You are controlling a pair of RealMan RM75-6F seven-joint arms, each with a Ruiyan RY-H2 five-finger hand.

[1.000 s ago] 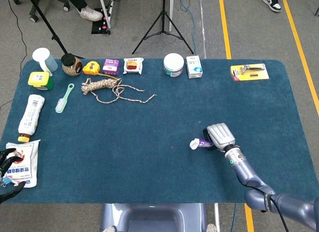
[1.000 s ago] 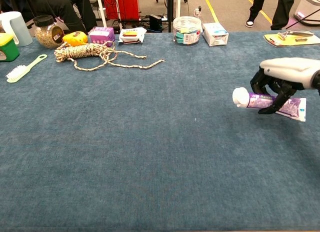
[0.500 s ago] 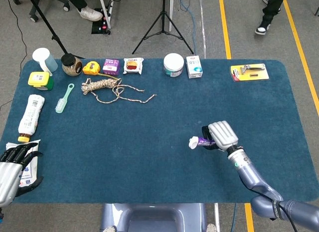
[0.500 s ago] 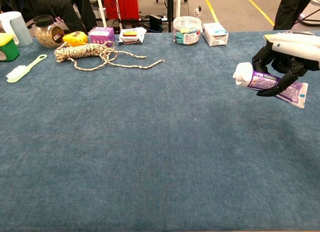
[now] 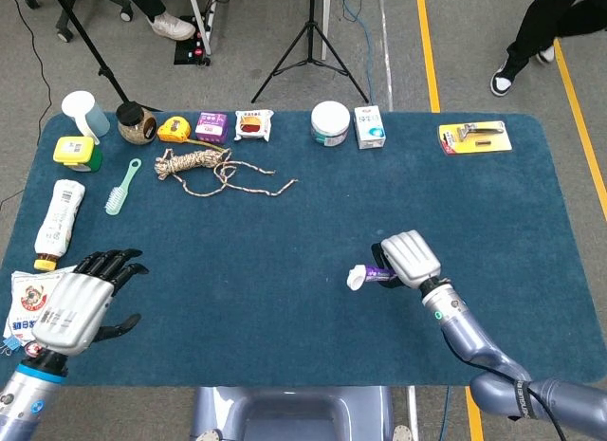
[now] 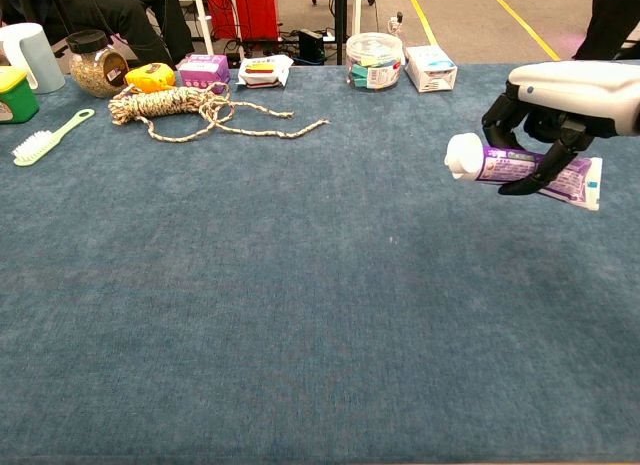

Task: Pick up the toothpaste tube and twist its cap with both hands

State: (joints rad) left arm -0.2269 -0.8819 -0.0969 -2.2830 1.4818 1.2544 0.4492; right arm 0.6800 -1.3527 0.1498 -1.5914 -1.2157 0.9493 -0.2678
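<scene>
Toothpaste tube (image 6: 525, 170): purple, white cap (image 6: 462, 155) pointing left, held clear above the blue bench (image 5: 285, 251) at its right side. Right hand (image 6: 560, 100): fingers (image 6: 545, 170) wrapped around the tube body. Left hand (image 5: 78, 303): fingers (image 5: 112, 263) spread, holding nothing, over the bench's near-left corner.

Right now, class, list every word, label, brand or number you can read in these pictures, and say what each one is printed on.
No text can be read for certain.
Toothpaste tube held in the right hand: print on the purple label, too small.
White packet by the left hand: red logo and dark characters, blurred.
White bottle: lines of print, blurred.
Razor card, purple box, white box: print unreadable.
</scene>
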